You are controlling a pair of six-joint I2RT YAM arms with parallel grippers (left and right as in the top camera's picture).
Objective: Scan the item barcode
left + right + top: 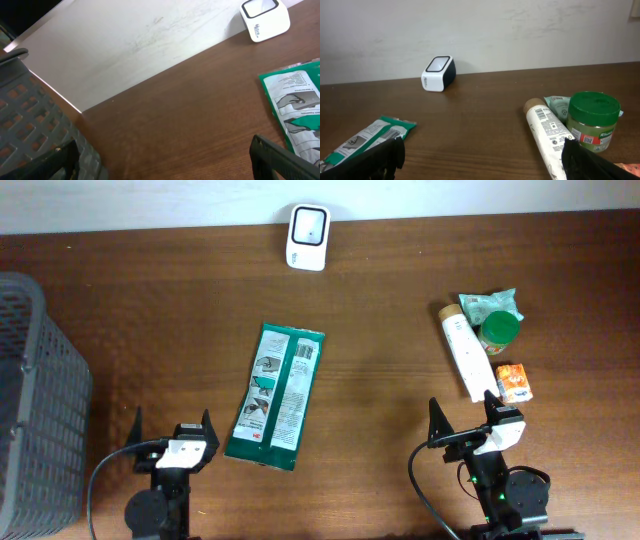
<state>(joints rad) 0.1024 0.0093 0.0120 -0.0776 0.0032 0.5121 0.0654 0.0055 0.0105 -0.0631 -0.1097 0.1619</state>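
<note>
Basket [35,400] stood far left. Left gripper [172,420] sat low at the near edge, fingers apart, empty. Green packet [275,395] lay flat mid-tabletop [400,280], scanner [307,237] well beyond it. Right gripper [462,408] likewise had its fingers apart and empty, near tube [465,358], jar [499,332] and orange box [514,382].

A dark wooden table [400,300] meets a plain whitish wall [520,35]

Green packet [273,395], white scanner [307,237], grey basket [45,410].
</note>
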